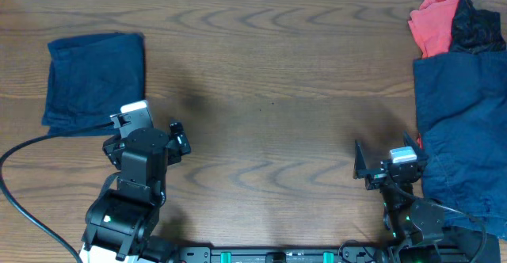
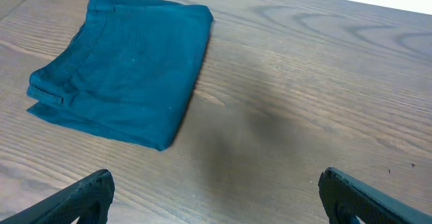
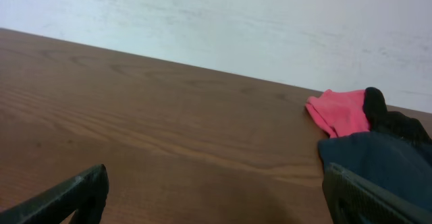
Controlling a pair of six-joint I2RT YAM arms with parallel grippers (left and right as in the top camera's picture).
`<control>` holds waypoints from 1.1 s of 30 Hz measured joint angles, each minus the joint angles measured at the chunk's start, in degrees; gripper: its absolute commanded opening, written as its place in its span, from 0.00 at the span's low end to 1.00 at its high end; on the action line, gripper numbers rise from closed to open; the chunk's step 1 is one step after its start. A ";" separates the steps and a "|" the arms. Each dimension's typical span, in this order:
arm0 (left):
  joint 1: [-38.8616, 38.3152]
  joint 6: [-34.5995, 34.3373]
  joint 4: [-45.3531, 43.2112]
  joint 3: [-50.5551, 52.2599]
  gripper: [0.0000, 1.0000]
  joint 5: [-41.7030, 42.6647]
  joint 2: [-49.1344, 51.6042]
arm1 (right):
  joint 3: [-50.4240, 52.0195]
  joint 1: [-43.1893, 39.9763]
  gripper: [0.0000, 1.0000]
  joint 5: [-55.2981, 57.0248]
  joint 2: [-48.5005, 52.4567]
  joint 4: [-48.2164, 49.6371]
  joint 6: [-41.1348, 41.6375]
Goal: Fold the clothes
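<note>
A folded navy garment (image 1: 95,79) lies at the table's left; it also shows in the left wrist view (image 2: 125,75). A large unfolded navy garment (image 1: 463,132) lies along the right edge, with a coral-red piece (image 1: 434,21) and a black piece (image 1: 477,27) behind it. The right wrist view shows the coral-red piece (image 3: 339,111), the black piece (image 3: 388,119) and the navy garment (image 3: 381,163). My left gripper (image 1: 145,122) is open and empty, just right of the folded garment's near corner. My right gripper (image 1: 388,164) is open and empty, just left of the unfolded navy garment.
The wooden table (image 1: 269,97) runs between the two arms. A black cable (image 1: 20,184) curls at the front left. A pale wall (image 3: 236,21) stands behind the table's far edge.
</note>
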State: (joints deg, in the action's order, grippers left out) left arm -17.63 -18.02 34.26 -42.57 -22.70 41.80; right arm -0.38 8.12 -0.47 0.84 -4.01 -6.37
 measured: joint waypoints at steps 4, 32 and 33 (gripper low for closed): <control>0.00 0.00 0.00 0.00 0.98 -0.02 0.00 | 0.00 0.00 0.99 0.00 0.00 0.00 -0.04; 5.16 0.28 5.99 0.28 0.98 2.64 -3.56 | 0.00 0.00 0.99 0.00 0.00 -0.02 -0.13; 6.16 0.72 5.86 0.66 0.98 3.30 -4.63 | 0.00 0.00 0.99 0.02 0.00 0.00 -0.13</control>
State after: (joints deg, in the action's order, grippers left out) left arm -11.46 -17.30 40.12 -41.91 -19.40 37.17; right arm -0.38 8.12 -0.45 0.84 -4.01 -6.50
